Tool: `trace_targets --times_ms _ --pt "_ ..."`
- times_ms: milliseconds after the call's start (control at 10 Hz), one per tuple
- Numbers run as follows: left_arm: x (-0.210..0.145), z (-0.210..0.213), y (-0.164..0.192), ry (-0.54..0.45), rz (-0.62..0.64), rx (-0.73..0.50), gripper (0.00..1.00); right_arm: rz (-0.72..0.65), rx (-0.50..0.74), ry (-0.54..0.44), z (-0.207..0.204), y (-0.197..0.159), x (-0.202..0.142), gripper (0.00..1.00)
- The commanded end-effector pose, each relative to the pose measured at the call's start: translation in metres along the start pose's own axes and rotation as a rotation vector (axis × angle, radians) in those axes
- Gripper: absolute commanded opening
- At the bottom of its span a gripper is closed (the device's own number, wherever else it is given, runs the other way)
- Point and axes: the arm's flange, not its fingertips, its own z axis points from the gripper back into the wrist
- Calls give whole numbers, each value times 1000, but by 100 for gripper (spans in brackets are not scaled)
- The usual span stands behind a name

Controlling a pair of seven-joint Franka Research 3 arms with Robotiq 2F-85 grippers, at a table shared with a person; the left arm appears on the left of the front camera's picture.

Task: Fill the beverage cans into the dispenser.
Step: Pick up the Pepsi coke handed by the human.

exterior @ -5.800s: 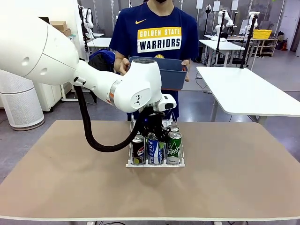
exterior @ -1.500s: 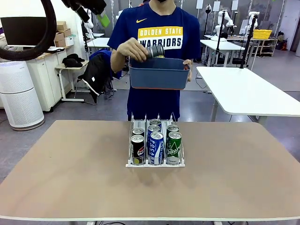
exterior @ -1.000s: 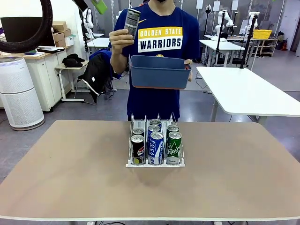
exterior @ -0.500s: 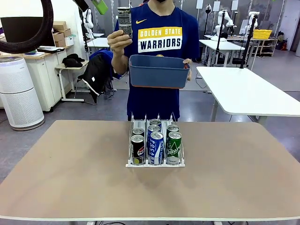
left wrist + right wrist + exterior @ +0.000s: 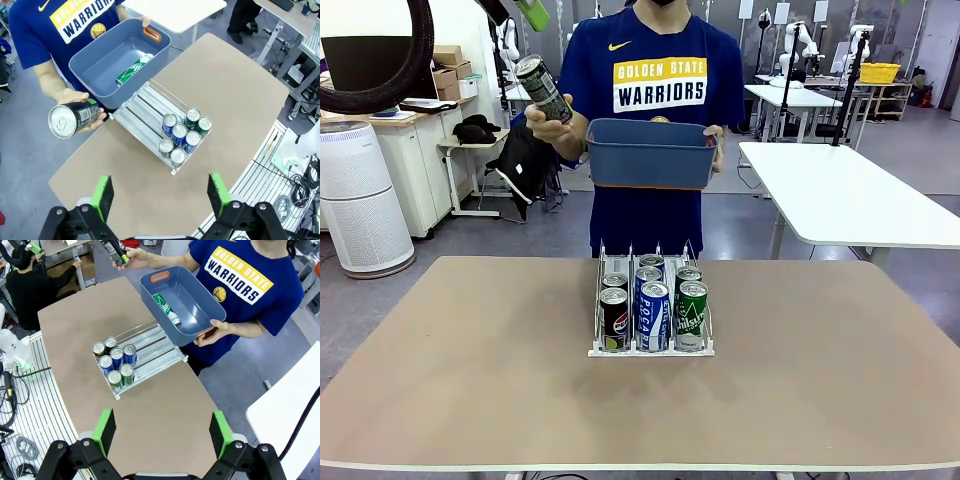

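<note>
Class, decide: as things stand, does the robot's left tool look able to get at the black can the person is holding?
Probably yes: the left tool is open, with clear air between it and the black can, which the person's hand holds out beside the tub.

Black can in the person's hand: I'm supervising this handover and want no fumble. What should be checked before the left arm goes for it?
1. Left gripper open: ok, jaws wide, nothing between them.
2. Black can offered: ok, the person's hand holds it out beside the tub.
3. Can upright: not ok, it tilts.
4. Room in the dispenser: ok, bare lane behind the two black cans in it.
5. Right gripper out of the way: ok, open, high above the table.
</note>
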Motion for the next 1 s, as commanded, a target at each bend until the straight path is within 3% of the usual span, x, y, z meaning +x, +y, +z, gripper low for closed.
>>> trace_targets --times_ms 0,900 --pt "0 1 1 -1 5 3 100 0 1 -3 0 0 0 100" --pt "0 1 1 -1 5 3 100 0 1 -3 0 0 0 100"
